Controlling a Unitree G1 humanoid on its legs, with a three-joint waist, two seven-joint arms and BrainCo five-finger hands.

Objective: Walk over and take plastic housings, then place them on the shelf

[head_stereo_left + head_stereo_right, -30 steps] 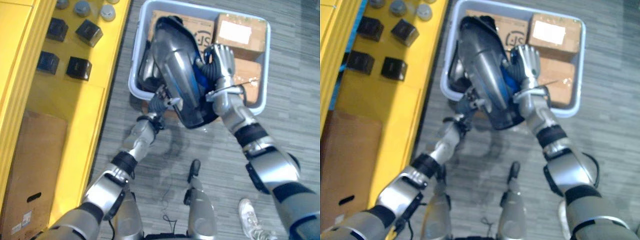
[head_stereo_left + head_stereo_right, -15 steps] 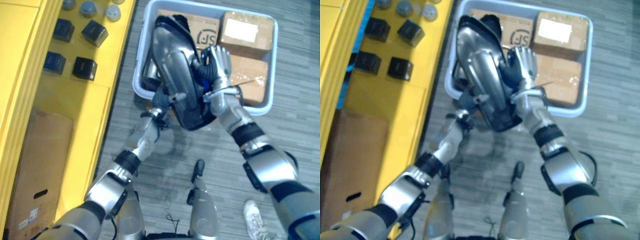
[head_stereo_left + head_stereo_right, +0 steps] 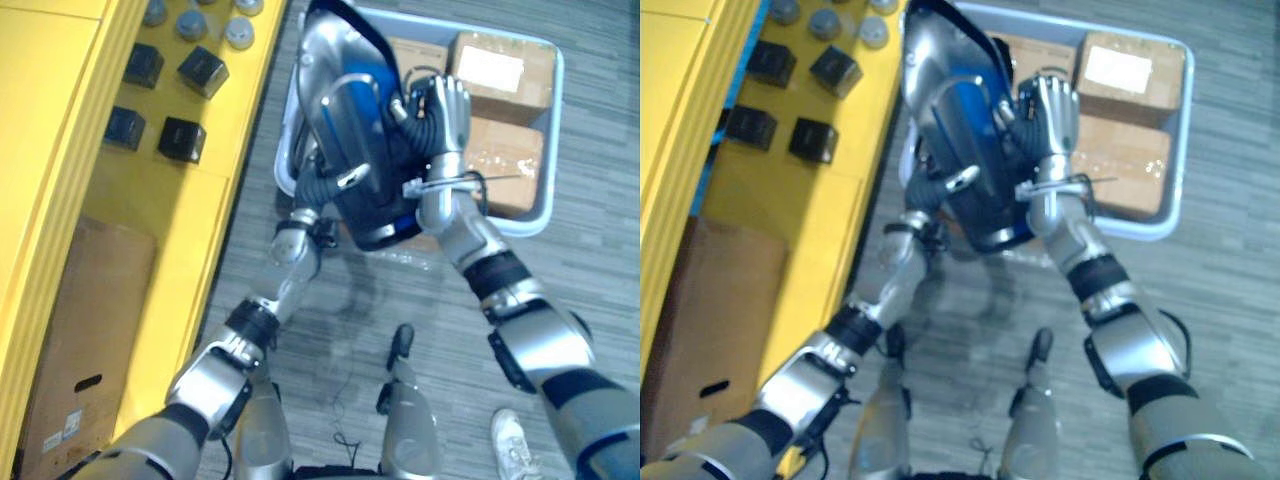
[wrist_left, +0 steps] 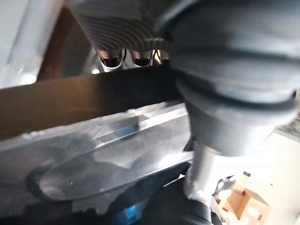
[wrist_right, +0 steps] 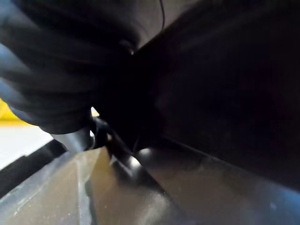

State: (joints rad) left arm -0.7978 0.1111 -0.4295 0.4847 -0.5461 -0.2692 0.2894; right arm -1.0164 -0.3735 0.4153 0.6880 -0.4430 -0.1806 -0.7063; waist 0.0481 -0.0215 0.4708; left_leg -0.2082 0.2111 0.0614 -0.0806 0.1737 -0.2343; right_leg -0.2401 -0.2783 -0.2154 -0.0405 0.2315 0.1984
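Beneath housing (image 3: 350, 130), bin (image 3: 555, 140) with cardboard boxes (image 3: 497, 68)

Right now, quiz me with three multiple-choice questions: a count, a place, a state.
1. Black cube-shaped blocks on the yellow shelf: A two; B six; C four.
2. The brown cardboard box with a white label lies: A in the pale plastic tub; B on the shelf; C on the floor.
3. The large silver-grey and blue plastic housing is: A flat in the tub; B held up between both hands; C on the shelf.
C: two pairs show. A: the tub's rim surrounds it. B: the right hand presses its side, the left hand props it below.
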